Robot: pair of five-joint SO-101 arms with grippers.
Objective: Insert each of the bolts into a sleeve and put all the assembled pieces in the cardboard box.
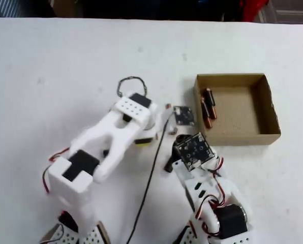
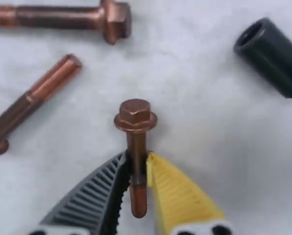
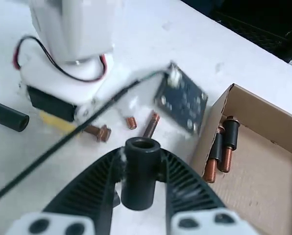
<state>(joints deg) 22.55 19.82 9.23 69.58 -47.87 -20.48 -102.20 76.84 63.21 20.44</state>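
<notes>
Starting at the left of the high view, we see the left arm (image 1: 111,137) stretched over the white table (image 1: 65,56) toward its middle. In its wrist view the left gripper (image 2: 137,157) has its grey and yellow jaws closed narrowly on the shank of a copper held bolt (image 2: 135,117). The bolt's hex head points away from the jaws, over the tabletop. Two loose bolts (image 2: 62,17) lie on the table near it, neither touching it, and a black loose sleeve (image 2: 273,56) lies on its side well apart from them.

Moving right, we find a black cable (image 1: 149,183) running up to a small circuit board (image 1: 184,116), which sits just beside the box. Below the board is the right arm (image 1: 202,183). Its wrist view shows the right gripper (image 3: 139,156) with its black jaws clamped around a gripped sleeve (image 3: 138,176), held upright with the open bore facing up.

Farthest right stands the cardboard box (image 1: 238,138), open at the top. Two assembled pieces (image 1: 208,109) lie side by side inside it, against the wall nearest the board.
</notes>
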